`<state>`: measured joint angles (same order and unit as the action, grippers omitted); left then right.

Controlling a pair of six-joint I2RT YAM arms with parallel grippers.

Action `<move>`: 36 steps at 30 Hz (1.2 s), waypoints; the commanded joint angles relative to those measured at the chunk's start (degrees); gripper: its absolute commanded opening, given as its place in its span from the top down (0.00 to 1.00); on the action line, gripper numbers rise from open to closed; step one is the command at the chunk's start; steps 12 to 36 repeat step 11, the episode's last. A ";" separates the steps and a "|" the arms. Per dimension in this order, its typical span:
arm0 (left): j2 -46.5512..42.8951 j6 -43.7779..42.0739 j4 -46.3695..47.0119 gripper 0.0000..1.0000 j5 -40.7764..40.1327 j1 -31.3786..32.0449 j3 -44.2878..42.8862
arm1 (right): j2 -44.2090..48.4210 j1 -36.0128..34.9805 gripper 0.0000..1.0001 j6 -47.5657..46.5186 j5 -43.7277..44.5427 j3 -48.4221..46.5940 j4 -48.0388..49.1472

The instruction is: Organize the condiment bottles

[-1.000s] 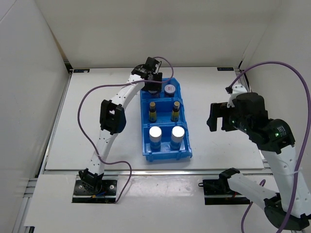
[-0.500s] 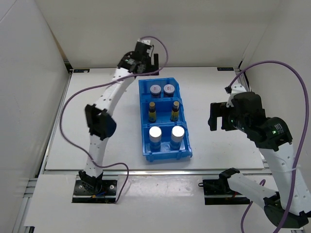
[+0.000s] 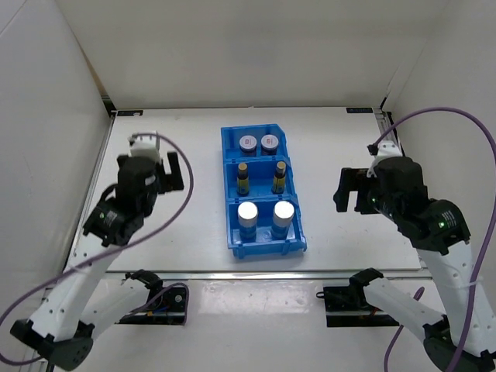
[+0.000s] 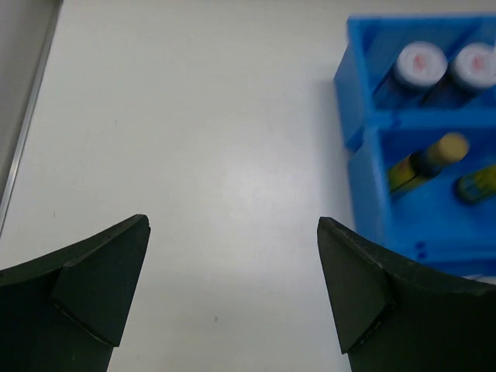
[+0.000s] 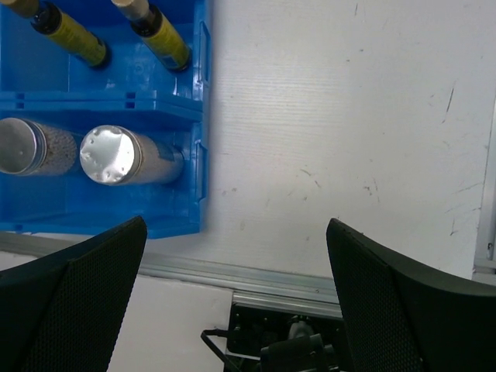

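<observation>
All six condiment bottles stand in the blue bin [image 3: 231, 198]. Two purple-white lidded jars [image 3: 259, 142] are in the far compartment, two slim yellow-labelled bottles [image 3: 261, 178] in the middle, two silver-capped cylinders [image 3: 265, 211] in the near one. My left gripper [image 3: 166, 172] is open and empty, well left of the bin; its wrist view shows the jars [image 4: 422, 66] and a slim bottle [image 4: 428, 158]. My right gripper [image 3: 350, 190] is open and empty, right of the bin; its wrist view shows a silver cap [image 5: 110, 155].
White walls enclose the table on the left, back and right. The table's near metal edge [image 5: 232, 275] and the right arm's base mount [image 5: 287, 333] show in the right wrist view.
My left arm has pulled back from the far end of the bin to the left side of the table, gripper empty. The jars stay in the far compartment. The right arm has barely moved.
</observation>
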<state>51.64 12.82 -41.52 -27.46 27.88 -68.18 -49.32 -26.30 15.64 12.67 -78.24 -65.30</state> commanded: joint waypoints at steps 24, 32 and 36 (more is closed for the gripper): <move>-45.80 -1.48 2.93 0.00 -3.40 -0.02 26.35 | 1.77 0.11 0.00 -1.75 -2.56 2.83 4.65; -45.80 -1.48 2.93 0.00 -3.40 -0.02 26.35 | 1.77 0.11 0.00 -1.75 -2.56 2.83 4.65; -45.80 -1.48 2.93 0.00 -3.40 -0.02 26.35 | 1.77 0.11 0.00 -1.75 -2.56 2.83 4.65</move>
